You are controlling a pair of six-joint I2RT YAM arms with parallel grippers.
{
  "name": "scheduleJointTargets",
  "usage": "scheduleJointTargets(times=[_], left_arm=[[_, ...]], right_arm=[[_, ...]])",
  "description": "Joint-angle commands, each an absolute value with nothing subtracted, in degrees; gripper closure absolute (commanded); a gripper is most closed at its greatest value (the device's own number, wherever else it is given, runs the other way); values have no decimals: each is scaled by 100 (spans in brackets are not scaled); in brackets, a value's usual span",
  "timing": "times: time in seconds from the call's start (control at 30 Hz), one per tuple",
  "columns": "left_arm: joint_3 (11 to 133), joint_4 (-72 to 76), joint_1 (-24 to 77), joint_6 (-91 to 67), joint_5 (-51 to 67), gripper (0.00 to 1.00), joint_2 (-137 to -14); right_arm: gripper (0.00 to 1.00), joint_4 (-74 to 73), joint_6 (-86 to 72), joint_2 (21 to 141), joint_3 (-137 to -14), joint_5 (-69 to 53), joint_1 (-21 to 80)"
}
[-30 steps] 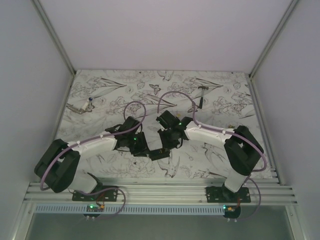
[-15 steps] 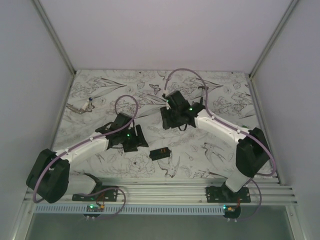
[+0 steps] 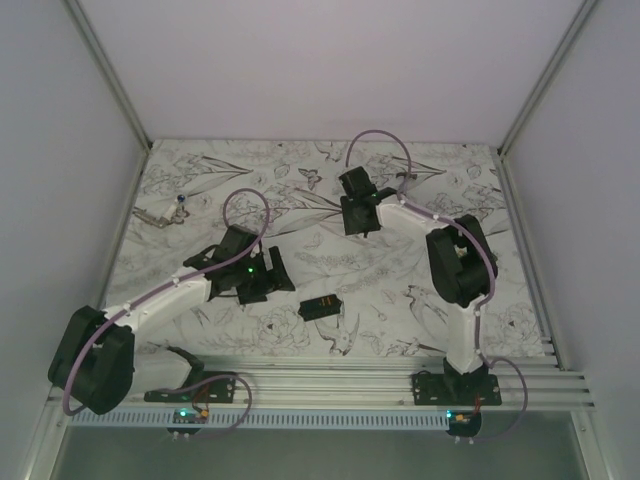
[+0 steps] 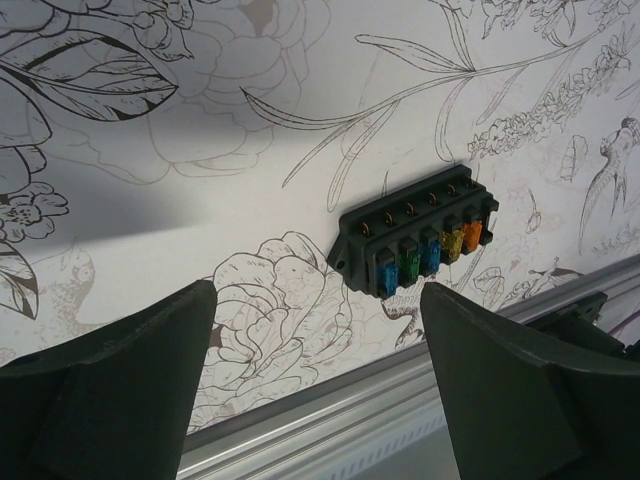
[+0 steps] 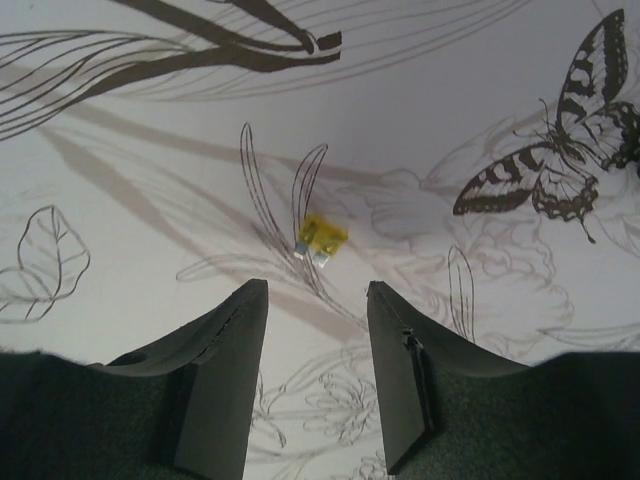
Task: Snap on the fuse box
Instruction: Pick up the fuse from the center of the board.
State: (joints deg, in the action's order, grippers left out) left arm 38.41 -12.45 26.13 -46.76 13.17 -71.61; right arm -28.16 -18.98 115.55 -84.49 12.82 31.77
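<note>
Well, white walls (image 3: 300, 60) enclose your table (image 3: 200, 170) of line-drawn flowers and butterflies. Both tools hang released, empty: left tool (image 4: 315, 300) just left of the fuse box (image 3: 320, 307) lying on the table, right tool (image 5: 315, 295) well beyond it. Only your left wrist view shows its coloured fuses (image 4: 425, 255); only the right, a loose yellow fuse (image 5: 322, 240).

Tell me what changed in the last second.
Both arms drew back from the fuse box: left fingers leftward, right fingers to the far side, near a yellow fuse. Both stand open, empty. The fuse box stayed put.
</note>
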Motion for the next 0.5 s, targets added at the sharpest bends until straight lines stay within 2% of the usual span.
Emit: scheduleJointTargets(times=[0.0,0.2,0.33,0.47], left_arm=[[3781,-1415,2558,-4551,1342,12,-7220],[3782,-1415,2558,-4552,1359,10,-7225],[3759,-1412,2560,-4568,1360,9,-7225],[3770,-1408,2562,-4570,1383,9,-7225]], right_arm=[[49,-2505,-1952,11837,-8916,1587,3119],[53,-2652,-2406,12207,-9196,2066,3112],[57,-2873,-2703,12321,-9285,2156,3117],[58,-2985,-2863,12388,-9298,2092,3119]])
